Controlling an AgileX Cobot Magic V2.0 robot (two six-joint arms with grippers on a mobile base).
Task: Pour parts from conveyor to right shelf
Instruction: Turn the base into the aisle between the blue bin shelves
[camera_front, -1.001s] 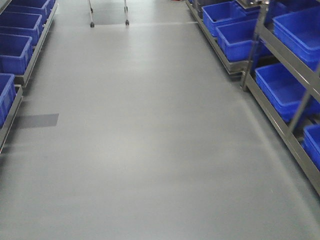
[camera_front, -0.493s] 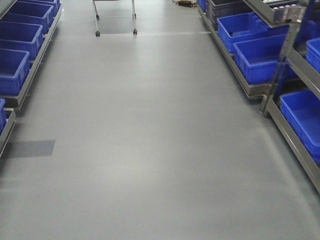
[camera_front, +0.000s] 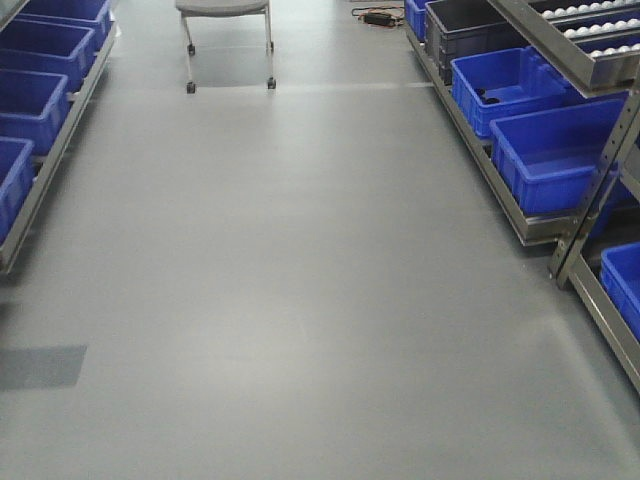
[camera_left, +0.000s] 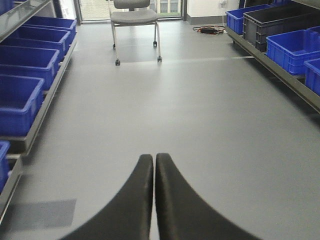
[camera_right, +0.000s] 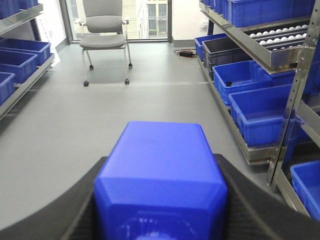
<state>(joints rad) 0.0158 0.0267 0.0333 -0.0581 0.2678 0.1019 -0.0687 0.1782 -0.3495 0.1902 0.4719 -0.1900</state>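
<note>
You carry the blue block (camera_right: 160, 190) down the aisle, clamped in the right gripper (camera_right: 161, 161) with its black fingers (camera_right: 227, 180) pressed to two flat sides. It looks like rigid, light moulded plastic with a glossy, probably slippery skin, so the flat faces are your safest hold. The left gripper (camera_left: 154, 159) rides pinched together and empty. The right shelf (camera_front: 585, 60), with its roller lanes and blue bins (camera_front: 550, 150), stands along your right. Its slanted upright (camera_front: 600, 190) juts nearest, and a chair (camera_right: 102, 30) waits far ahead.

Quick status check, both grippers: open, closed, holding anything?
Left gripper: jaws closed, nothing between them.
Right gripper: closed on the blue block.
</note>
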